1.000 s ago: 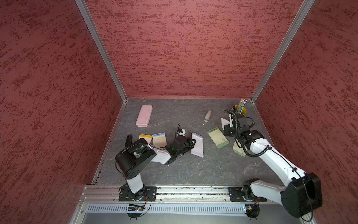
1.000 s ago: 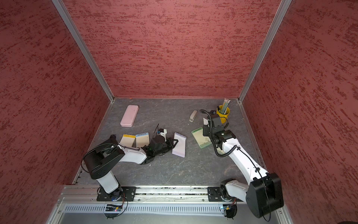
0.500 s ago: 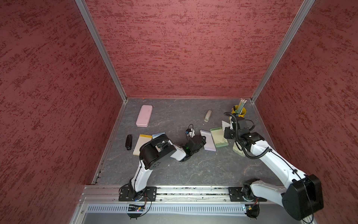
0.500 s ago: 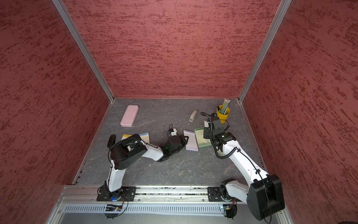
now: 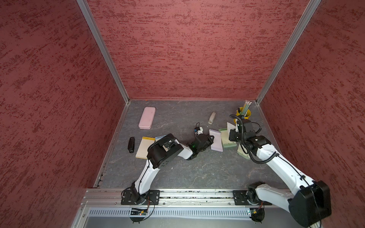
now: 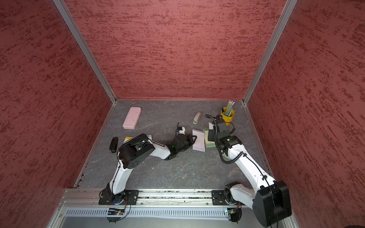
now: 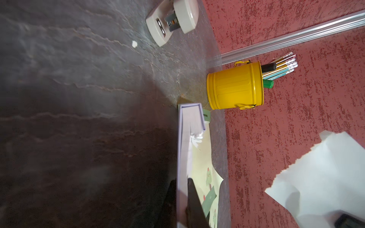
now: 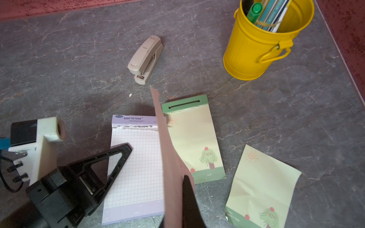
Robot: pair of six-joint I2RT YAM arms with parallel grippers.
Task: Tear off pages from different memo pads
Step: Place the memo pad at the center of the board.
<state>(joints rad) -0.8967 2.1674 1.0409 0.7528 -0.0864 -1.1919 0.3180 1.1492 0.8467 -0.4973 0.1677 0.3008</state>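
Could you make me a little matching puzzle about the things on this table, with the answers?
Things:
1 case
2 bucket
3 stapler
4 grid pad

Descriptions:
a holds pencils
b pinched by the left fingers
c pink
d beige

Pairs: 1-c, 2-a, 3-d, 4-b.

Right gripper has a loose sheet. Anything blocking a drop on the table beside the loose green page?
Nothing visible does. The right gripper holds the sheet above the flat green pad; bare table lies beside the loose green page. The yellow bucket stands farther back, apart.
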